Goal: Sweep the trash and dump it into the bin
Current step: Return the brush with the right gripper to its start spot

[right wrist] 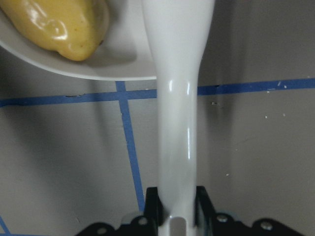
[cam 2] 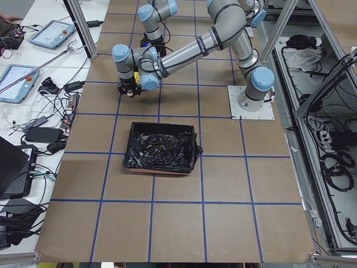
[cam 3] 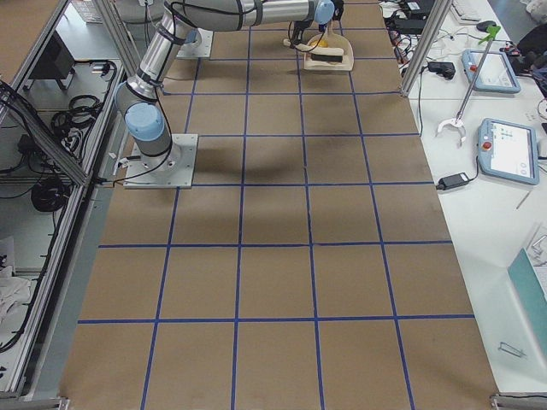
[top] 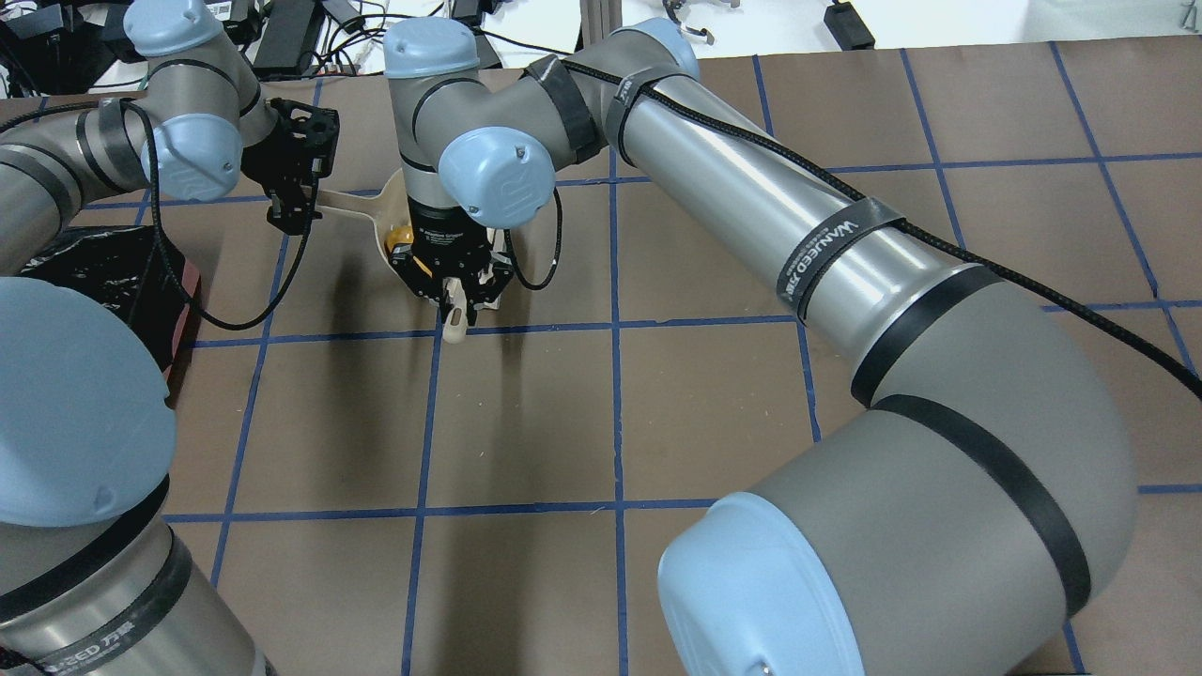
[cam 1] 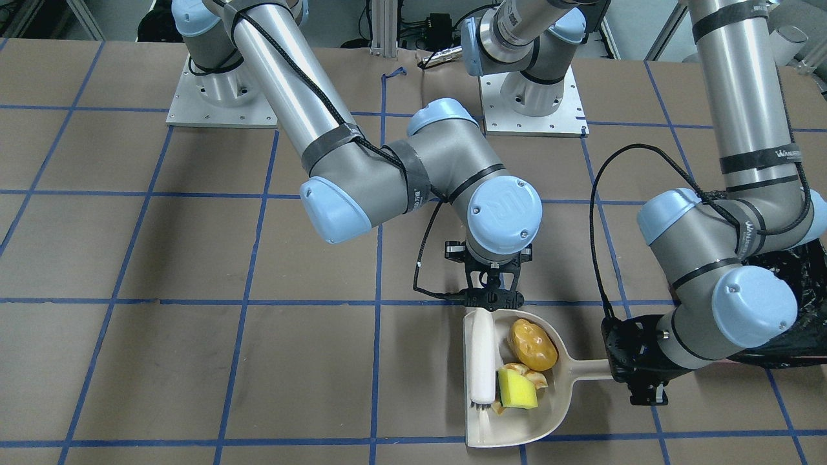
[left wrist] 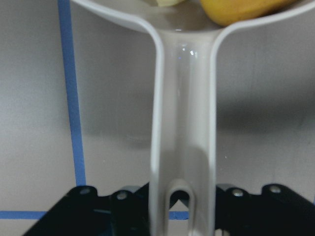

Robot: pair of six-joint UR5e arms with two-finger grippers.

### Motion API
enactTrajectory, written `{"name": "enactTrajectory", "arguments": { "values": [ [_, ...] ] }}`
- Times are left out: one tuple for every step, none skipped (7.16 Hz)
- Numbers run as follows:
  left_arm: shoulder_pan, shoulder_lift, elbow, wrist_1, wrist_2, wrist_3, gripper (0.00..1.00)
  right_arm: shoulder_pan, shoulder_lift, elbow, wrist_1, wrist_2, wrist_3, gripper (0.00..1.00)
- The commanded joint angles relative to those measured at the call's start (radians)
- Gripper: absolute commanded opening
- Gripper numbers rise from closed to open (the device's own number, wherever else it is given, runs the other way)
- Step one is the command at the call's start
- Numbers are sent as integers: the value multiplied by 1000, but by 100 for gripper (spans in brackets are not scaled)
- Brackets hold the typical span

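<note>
The jaws of the right gripper (right wrist: 178, 204) are clamped on the tapered handle of a white plastic brush (cam 1: 482, 355), and those of the left gripper (left wrist: 182, 199) are clamped on the slotted handle of a beige plastic dustpan (cam 1: 517, 429). The pan lies flat on the brown paper-covered surface (cam 1: 194, 245), near the edge opposite the robot. The brush hovers above it along the open side, bristles down. All three pieces of trash sit in the pan behind the brush: a glossy yellow-brown potato-shaped lump (cam 1: 532, 344) nearest the robot, an orange-beige bread-like piece (cam 1: 524, 371) beside it, and a yellow sponge block with a green layer (cam 1: 517, 391) lying partly over the bread. Sweeping looks finished, so the step in hand is the change to dumping. Next, the brush must lift clear and the left arm must raise the pan, mouth tipped slightly up so nothing rolls out. It then carries the pan to the rectangular bin lined with a shiny black plastic bag (cam 2: 162, 127), which stands well apart toward the surface's left end, and tilts it over the rim. Inside the bin I can make out only crinkled liner.
</note>
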Motion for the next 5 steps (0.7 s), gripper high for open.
{"name": "enactTrajectory", "arguments": {
  "values": [
    [0,0,0,0,-1,0,1,-94,-105,122,29,-6,-58,0],
    [2,0,-1,-2,-13,0,1,-147,-169,190,26,-14,-119,0],
    [3,-2,-1,-3,-21,0,1,-215,-218,253,31,-18,-176,0],
    [5,0,-1,-5,-36,0,1,-281,-267,319,31,-21,-204,0],
    [17,0,-1,-8,-62,0,1,-350,-306,376,32,-27,-226,0]
  ]
}}
